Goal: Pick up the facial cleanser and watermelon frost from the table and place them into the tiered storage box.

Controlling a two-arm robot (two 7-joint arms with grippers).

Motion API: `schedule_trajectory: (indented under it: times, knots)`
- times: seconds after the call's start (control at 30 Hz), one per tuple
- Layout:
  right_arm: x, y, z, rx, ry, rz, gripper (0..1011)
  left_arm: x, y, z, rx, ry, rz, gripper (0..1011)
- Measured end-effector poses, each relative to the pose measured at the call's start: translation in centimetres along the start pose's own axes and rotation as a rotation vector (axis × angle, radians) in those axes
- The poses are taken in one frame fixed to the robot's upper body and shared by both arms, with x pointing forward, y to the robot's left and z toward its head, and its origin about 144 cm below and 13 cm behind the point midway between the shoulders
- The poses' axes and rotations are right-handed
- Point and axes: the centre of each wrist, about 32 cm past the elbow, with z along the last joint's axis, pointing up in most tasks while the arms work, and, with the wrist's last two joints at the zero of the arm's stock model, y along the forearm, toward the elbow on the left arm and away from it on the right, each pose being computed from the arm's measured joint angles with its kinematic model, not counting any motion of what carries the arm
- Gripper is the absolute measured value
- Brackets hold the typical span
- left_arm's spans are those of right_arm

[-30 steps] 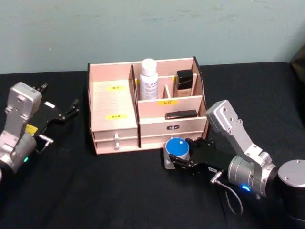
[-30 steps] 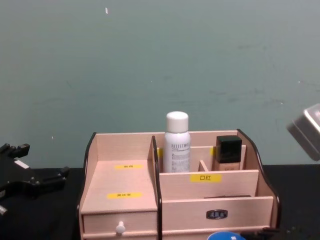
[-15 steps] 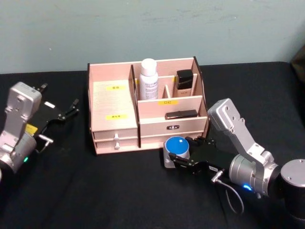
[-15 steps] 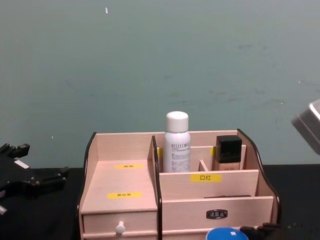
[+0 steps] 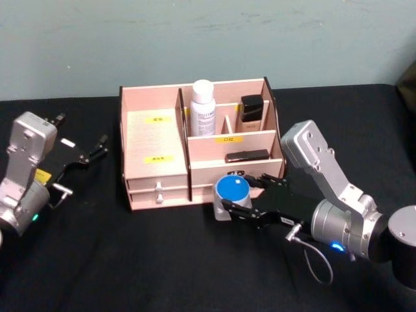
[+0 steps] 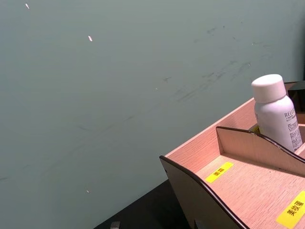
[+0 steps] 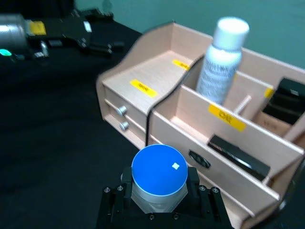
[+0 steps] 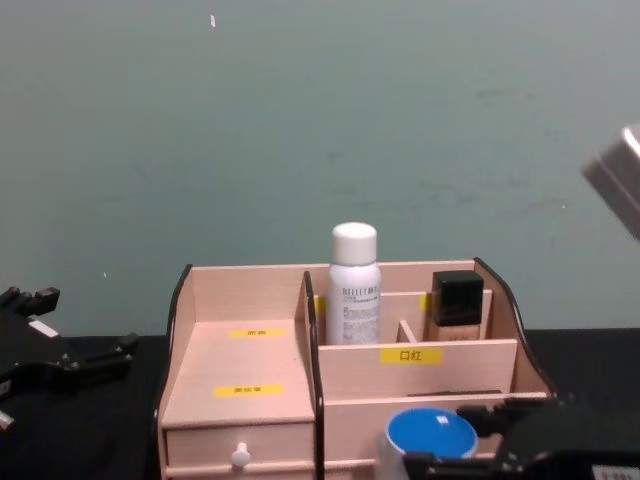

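Note:
My right gripper (image 5: 237,201) is shut on a round silver jar with a blue lid (image 5: 232,189), which I take for the watermelon frost. It holds the jar upright off the black table, just before the tiered storage box (image 5: 156,140) and level with its front wall. The jar (image 7: 158,171) sits between the black fingers (image 7: 113,202). It also shows low in the chest view (image 8: 431,434). A white bottle (image 5: 203,107), likely the facial cleanser, stands in a rear compartment. My left gripper (image 5: 94,149) rests open to the box's left.
A black-capped bottle (image 5: 252,112) stands in the back right compartment and a flat black item (image 5: 247,156) lies in the slot behind the front wall. Two white-knobbed drawers (image 5: 158,193) face me. Black cloth covers the table (image 5: 130,260).
My right gripper has lifted the blue-lidded jar off the table and carried it left and toward the box's front. The left arm has not moved.

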Motion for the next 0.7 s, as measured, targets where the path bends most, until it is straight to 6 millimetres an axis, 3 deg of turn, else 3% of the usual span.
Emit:
schedule_trajectory:
  times: [0.33,0.7]
  knots:
    - [-0.4,0.3,2.5,0.050,-0.036,0.051,696,0.0,0.0,0.0,0.000,0.000,0.000,1010]
    - [0.5,2.0,4.7,0.075,-0.081,0.079,697,0.0,0.0,0.0,0.000,0.000,0.000,1010]
